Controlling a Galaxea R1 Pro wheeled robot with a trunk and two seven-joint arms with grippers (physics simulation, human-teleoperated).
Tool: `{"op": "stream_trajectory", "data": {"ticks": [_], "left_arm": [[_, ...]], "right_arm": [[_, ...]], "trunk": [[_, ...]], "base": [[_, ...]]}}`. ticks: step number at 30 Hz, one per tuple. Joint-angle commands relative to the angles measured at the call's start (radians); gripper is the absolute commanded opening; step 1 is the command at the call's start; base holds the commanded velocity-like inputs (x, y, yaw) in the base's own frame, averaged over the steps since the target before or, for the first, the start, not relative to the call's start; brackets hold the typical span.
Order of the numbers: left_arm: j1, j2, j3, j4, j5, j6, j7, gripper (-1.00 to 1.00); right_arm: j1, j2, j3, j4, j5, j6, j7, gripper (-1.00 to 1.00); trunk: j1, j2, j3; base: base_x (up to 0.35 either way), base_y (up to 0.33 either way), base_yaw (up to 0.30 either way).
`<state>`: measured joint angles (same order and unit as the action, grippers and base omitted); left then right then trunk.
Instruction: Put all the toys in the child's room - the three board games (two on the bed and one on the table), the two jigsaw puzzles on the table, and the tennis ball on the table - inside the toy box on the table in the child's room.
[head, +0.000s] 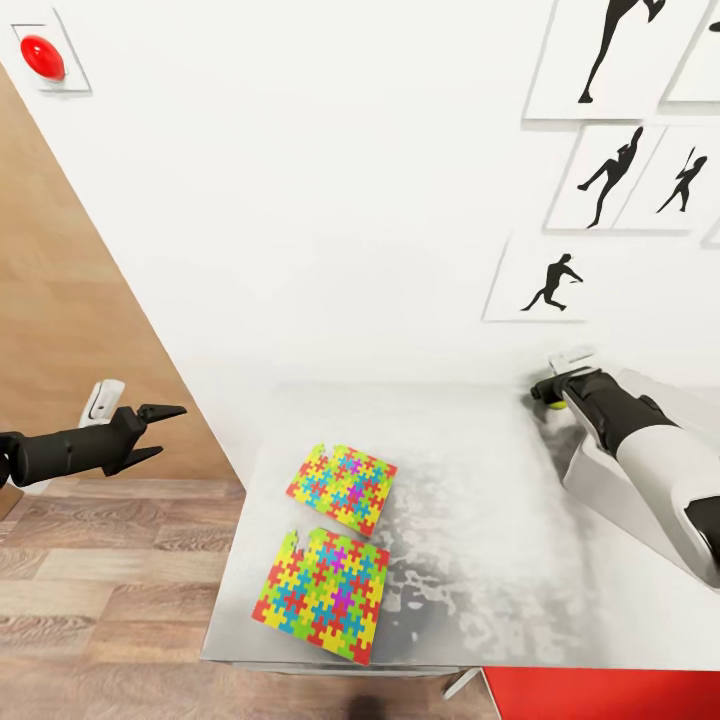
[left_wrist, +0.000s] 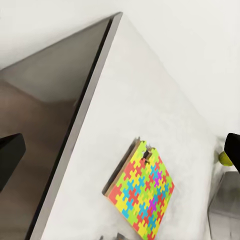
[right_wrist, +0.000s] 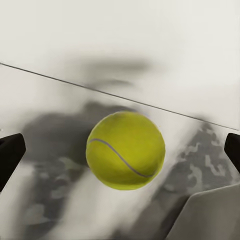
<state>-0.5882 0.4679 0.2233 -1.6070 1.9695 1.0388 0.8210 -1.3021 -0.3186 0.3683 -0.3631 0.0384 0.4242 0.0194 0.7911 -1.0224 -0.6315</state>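
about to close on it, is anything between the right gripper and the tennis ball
Nothing visible. In the right wrist view the tennis ball sits centred between the open fingers, on the table near the wall. The toy box lies right beside it.

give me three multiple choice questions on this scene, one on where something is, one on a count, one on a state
1. Where is the tennis ball?
A. between the fingers of the right hand
B. on top of a puzzle
C. on the floor

2. How many jigsaw puzzles lie on the table?
A. one
B. two
C. four

3. What state is the left hand in?
A. shut on a puzzle
B. open, holding nothing, out over the wood floor
C. pressed flat on the table

Answers:
1. A, the right wrist view shows the ball centred between the two dark fingertips.
2. B, the head view shows two multicoloured squares one behind the other.
3. B, its fingers are spread with nothing between them, beside the table edge.
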Motion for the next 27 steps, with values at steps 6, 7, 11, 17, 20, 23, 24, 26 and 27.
{"op": "stream_trajectory", "data": {"ticks": [6,7,11,17,20,23,24,26,27], "left_arm": [[-0.001,0.000,0.001,-0.001,0.009,0.003,0.010,1.00],[-0.001,0.000,0.001,-0.001,0.009,0.003,0.010,1.00],[-0.001,0.000,0.001,-0.001,0.009,0.003,0.010,1.00],[-0.001,0.000,0.001,-0.001,0.009,0.003,0.010,1.00],[-0.001,0.001,0.001,-0.001,0.010,0.003,0.010,1.00],[-0.001,0.007,0.001,-0.001,0.010,0.003,0.010,1.00],[-0.001,0.008,0.001,-0.001,0.011,0.003,0.009,1.00],[-0.001,0.010,0.001,-0.001,0.011,0.002,0.009,1.00],[-0.001,0.010,0.001,-0.001,0.011,0.002,0.009,1.00]], "right_arm": [[0.001,0.000,0.004,-0.008,0.005,0.008,0.056,1.00],[0.001,0.000,0.003,-0.010,0.005,0.008,0.067,1.00],[0.002,0.000,0.002,-0.018,0.005,0.012,0.078,1.00],[0.000,-0.001,0.000,-0.023,0.004,0.020,0.079,1.00],[-0.002,-0.002,0.000,-0.023,0.003,0.021,0.077,1.00],[-0.003,-0.005,-0.001,-0.023,0.003,0.022,0.075,1.00],[-0.004,-0.007,-0.001,-0.023,0.004,0.022,0.074,1.00],[-0.006,-0.010,-0.001,-0.023,0.003,0.022,0.073,1.00],[-0.007,-0.011,-0.001,-0.023,0.004,0.022,0.073,1.00]], "trunk": [[0.000,-0.001,-0.001],[0.000,-0.001,-0.001],[0.000,-0.001,-0.004],[0.000,-0.001,-0.013],[0.000,-0.001,-0.018],[0.000,-0.001,-0.022],[0.000,-0.001,-0.024],[0.000,-0.001,-0.027],[0.000,-0.001,-0.029]], "base": [[0.000,0.000,0.000],[0.000,0.000,0.000],[0.000,0.000,0.000],[0.000,0.000,0.000],[0.000,0.000,0.000],[0.000,0.000,0.000],[0.000,0.000,0.000],[0.000,0.000,0.000],[0.000,0.000,0.000]]}}
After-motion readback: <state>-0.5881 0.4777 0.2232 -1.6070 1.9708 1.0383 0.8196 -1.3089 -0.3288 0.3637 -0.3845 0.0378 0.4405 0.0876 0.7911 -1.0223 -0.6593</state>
